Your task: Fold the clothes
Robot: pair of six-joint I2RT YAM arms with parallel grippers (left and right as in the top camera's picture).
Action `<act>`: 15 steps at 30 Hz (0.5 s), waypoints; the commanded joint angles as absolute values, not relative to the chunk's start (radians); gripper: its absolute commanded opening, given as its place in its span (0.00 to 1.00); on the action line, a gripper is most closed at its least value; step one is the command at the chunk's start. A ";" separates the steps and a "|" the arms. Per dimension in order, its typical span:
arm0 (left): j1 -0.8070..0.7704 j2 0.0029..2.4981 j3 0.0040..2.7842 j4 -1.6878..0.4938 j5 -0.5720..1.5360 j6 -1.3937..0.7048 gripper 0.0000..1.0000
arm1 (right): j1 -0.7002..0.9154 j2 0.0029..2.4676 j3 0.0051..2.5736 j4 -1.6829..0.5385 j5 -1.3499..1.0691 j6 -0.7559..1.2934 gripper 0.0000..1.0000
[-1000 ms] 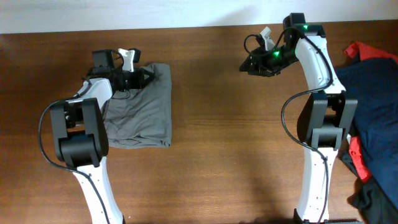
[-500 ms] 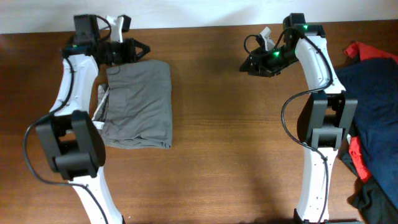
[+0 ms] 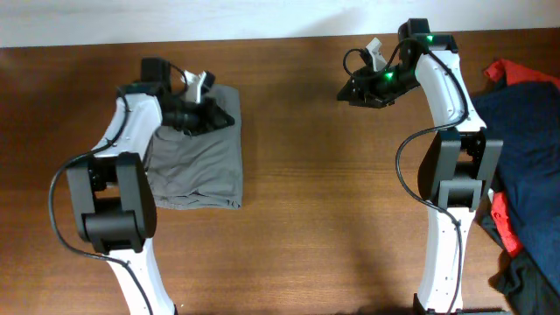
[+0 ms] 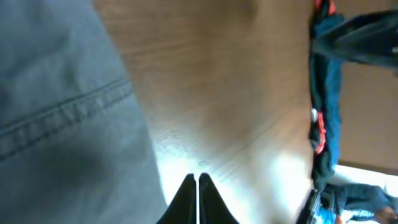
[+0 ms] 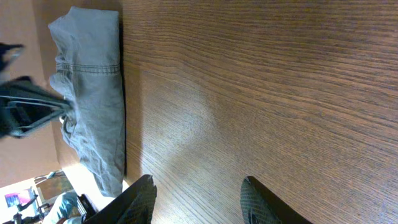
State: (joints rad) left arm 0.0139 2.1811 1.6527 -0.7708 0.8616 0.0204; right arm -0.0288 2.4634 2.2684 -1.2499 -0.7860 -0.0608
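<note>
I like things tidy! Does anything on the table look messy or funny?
The grey folded clothes lie fairly neat on the left, only a little rumpled along the near edge. The messy part is at the far right: a navy garment and a red cloth sit bunched in an unfolded heap.

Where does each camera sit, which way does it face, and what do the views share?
Overhead: fixed above, looking straight down on the table; both arms show, the left arm over the grey garment, the right arm away from it.
Left wrist: on the left arm, looking past its shut jaws, over the garment's edge and bare wood to the navy garment.
Right wrist: on the right arm, looking past its open jaws across the table to the grey garment.
Shared: all three show the grey garment.
</note>
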 commanded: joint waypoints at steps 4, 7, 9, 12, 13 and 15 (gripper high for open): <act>0.017 2.201 1.485 -0.622 0.852 0.038 0.07 | -0.024 2.443 2.282 -1.254 -0.789 -0.075 0.49; 0.017 2.204 1.452 -0.590 0.849 0.038 0.07 | -0.024 2.443 2.282 -1.255 -0.789 -0.075 0.49; 0.017 2.211 1.451 -0.592 0.850 0.038 0.08 | -0.024 2.443 2.282 -1.256 -0.789 -0.075 0.49; 0.017 2.207 1.456 -0.595 0.861 0.038 0.07 | -0.024 2.443 2.282 -1.257 -0.789 -0.075 0.49; 0.017 2.204 1.464 -0.595 0.878 0.038 0.04 | -0.024 2.443 2.282 -1.259 -0.789 -0.075 0.49; 0.021 2.198 1.494 -0.600 0.930 0.038 0.02 | -0.024 2.443 2.282 -1.261 -0.789 -0.075 0.49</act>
